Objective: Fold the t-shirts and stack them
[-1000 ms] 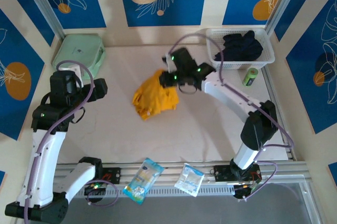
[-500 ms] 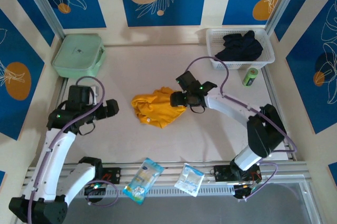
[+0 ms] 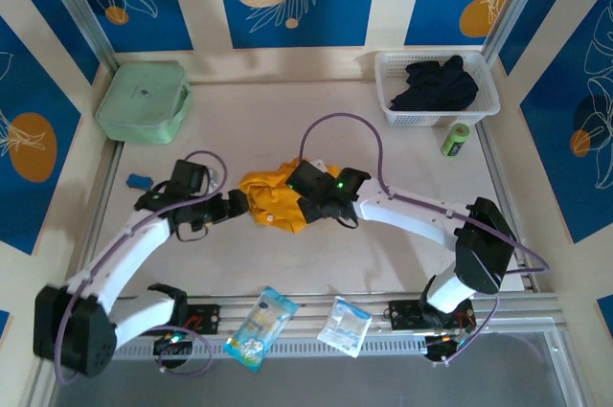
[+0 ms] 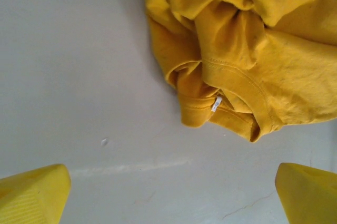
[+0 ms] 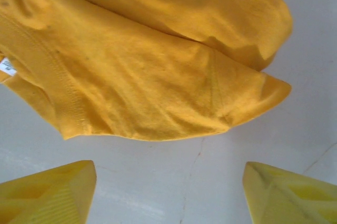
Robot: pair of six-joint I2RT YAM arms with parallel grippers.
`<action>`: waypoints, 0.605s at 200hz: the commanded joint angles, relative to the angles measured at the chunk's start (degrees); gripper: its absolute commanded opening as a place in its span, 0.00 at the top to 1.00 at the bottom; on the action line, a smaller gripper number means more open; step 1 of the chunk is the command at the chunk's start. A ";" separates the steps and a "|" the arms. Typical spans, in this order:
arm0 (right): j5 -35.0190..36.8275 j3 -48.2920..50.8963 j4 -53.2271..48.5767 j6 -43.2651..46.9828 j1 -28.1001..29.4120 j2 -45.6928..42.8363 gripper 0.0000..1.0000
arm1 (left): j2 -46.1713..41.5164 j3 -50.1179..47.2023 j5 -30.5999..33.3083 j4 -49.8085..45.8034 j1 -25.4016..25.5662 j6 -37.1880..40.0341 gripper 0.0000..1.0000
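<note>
A bright orange-yellow t-shirt (image 3: 271, 202) lies crumpled on the table's middle. The left wrist view shows its collar and white label (image 4: 216, 104). My left gripper (image 3: 236, 205) is low at the shirt's left edge and open, its yellow fingertips (image 4: 32, 195) wide apart over bare table, short of the cloth. My right gripper (image 3: 301, 198) is at the shirt's right side, also open. Its fingertips (image 5: 48, 192) straddle bare table just below the shirt's hem (image 5: 158, 129), with nothing between them.
A white basket (image 3: 487, 91) at the back right holds dark navy cloth (image 3: 436, 84). A green bottle (image 3: 454, 139) lies beside it. A mint-green zip case (image 3: 144, 101) sits at the back left. A small blue item (image 3: 137, 180) lies left. Two packets (image 3: 261, 327) (image 3: 344, 327) rest on the front rail.
My right gripper let go of the shirt, which now lies on the table, and dropped low beside it. My left arm swung down and right to the shirt's left edge.
</note>
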State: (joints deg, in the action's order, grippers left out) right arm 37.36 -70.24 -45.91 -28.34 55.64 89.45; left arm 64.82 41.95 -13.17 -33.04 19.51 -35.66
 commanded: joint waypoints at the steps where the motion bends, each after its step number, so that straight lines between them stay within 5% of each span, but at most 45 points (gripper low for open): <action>1: 1.61 1.21 -0.86 -3.06 -0.87 -1.56 0.30 | 8.13 1.23 -0.39 9.80 3.44 -3.42 0.04; 48: 0.14 5.58 -0.68 -4.56 -2.46 -8.14 0.40 | 25.33 6.30 3.93 18.32 6.22 -4.12 0.17; 78: -2.98 9.94 1.44 -5.52 -4.67 -13.72 0.42 | 33.28 10.40 3.96 23.32 6.93 -3.73 0.34; 92: -4.88 11.69 2.61 -5.76 -6.31 -16.15 0.42 | 36.41 12.92 2.81 25.01 7.67 -3.10 0.52; 112: -7.12 13.53 3.87 -5.78 -8.49 -19.27 0.44 | 38.54 16.72 1.91 23.87 8.82 -1.78 0.99; 121: -8.00 14.24 4.20 -5.40 -9.23 -20.51 0.44 | 37.86 17.66 2.58 22.45 9.29 -1.25 1.00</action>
State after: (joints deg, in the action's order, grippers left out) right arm 33.23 -57.80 -43.86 -32.71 48.14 72.34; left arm 97.78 55.57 -6.61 -27.94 25.58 -39.51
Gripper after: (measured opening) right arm 0.563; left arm 0.099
